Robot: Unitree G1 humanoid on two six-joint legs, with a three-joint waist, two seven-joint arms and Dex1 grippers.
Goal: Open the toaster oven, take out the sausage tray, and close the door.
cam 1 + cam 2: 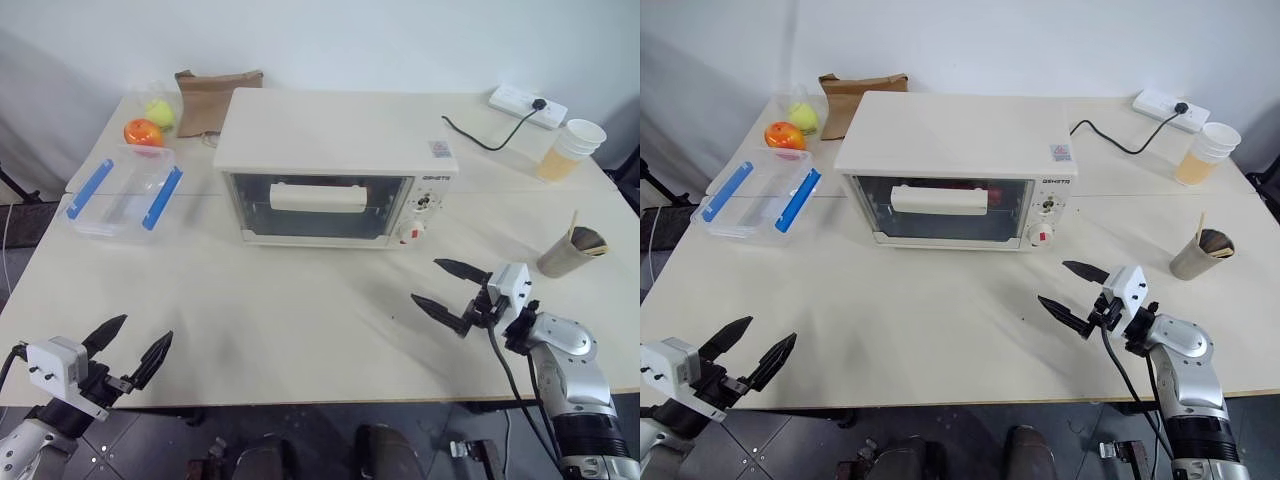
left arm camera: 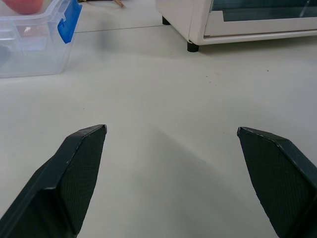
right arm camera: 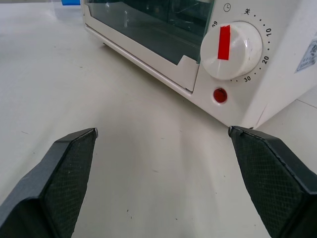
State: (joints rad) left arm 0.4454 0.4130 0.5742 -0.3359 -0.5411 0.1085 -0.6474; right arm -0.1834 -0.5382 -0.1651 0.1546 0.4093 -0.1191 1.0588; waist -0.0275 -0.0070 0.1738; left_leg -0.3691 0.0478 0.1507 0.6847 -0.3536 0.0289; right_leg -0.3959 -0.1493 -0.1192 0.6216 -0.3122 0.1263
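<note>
A clear plastic box (image 1: 122, 196) with blue clips sits on the desk (image 1: 300, 310) to the left of the toaster oven (image 1: 335, 170); whatever is in it I cannot make out. An orange fruit (image 1: 143, 131) and a yellow-green one (image 1: 160, 111) lie just behind it. Stacked paper cups (image 1: 570, 150) stand far right, with a cup holding sticks (image 1: 570, 252) nearer me. The cream oven stands mid-desk, its door (image 1: 318, 207) shut, bar handle (image 1: 313, 196) across the glass. My right wrist view shows its red-striped dial (image 3: 231, 49). My left fingers (image 1: 132, 352) and right fingers (image 1: 447, 287) are spread wide, empty.
</note>
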